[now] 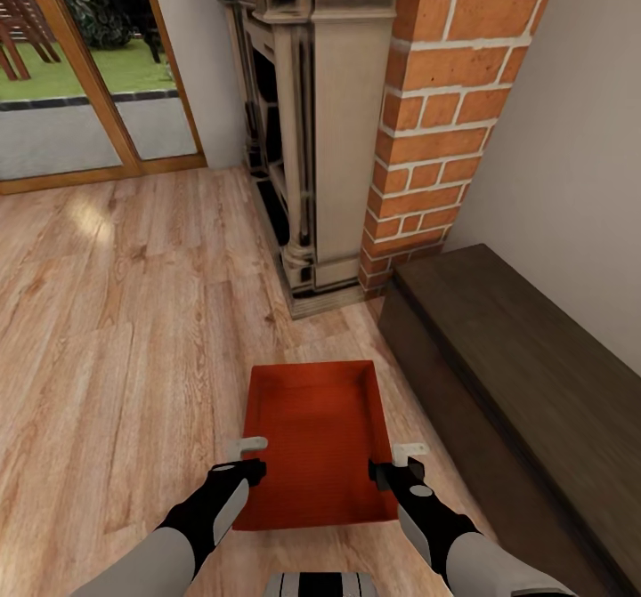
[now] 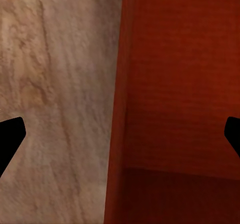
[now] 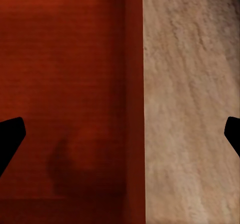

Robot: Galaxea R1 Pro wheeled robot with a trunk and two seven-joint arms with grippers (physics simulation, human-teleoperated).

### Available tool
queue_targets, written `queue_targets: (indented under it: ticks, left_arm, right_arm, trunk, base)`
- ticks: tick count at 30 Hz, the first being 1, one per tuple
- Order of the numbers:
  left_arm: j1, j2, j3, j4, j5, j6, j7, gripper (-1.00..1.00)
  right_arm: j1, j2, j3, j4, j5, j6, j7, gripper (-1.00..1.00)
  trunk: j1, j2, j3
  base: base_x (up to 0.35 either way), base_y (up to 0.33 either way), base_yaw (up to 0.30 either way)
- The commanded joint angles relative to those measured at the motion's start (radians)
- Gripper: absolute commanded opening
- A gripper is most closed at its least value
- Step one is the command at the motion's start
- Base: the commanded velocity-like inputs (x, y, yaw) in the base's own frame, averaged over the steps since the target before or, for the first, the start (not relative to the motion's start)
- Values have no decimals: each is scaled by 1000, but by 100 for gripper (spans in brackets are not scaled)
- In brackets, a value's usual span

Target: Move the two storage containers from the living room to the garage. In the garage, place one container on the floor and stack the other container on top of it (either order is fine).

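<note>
One orange-red storage container (image 1: pixel 316 437) is seen lying open-topped on the light wood plank floor (image 1: pixel 116 330) of the living room, just in front of the red brick fireplace (image 1: pixel 445 116) and close beside the dark low cabinet (image 1: pixel 525 375) that stands next to the fireplace.

The left gripper (image 1: pixel 249 457) is held over the container's left wall, at the end of the container farther from the fireplace. In the left wrist view its fingertips (image 2: pixel 10 134) are spread wide, with the wall (image 2: pixel 117 114) lying between them, one tip over the planks and the other over the container's inside. Nothing is clamped.

The right gripper (image 1: pixel 402 461) is placed likewise over the right wall. Its fingertips (image 3: pixel 10 136) are equally far apart, the wall (image 3: pixel 135 103) running between them. Whether either gripper actually touches the rim cannot be told for certain; the tips appear to hang above it.
</note>
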Motion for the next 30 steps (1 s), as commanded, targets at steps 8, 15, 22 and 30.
queue_targets:
  ticks: [8, 15, 22, 30]
  left_arm:
    - [0, 2, -10, -2, 10, 9, 9, 100]
    - [0, 2, -11, -1, 9, 18, 9, 100]
    - [0, 4, -11, -1, 8, 18, 9, 100]
    - [0, 4, -11, -2, 9, 15, 9, 100]
  right_arm:
    - [-1, -14, 5, 1, 12, 0, -6, 100]
    - [-1, -34, 9, 2, 19, 3, -4, 100]
    - [-1, -35, 9, 3, 19, 3, -3, 100]
    - [-1, -27, 6, 3, 13, 1, 1, 100]
  trunk:
    - [0, 0, -1]
    - [0, 0, -1]
    - [0, 0, -1]
    - [0, 0, -1]
  base:
    - [0, 0, 0]
    - [0, 0, 0]
    - [0, 0, 0]
    - [0, 0, 0]
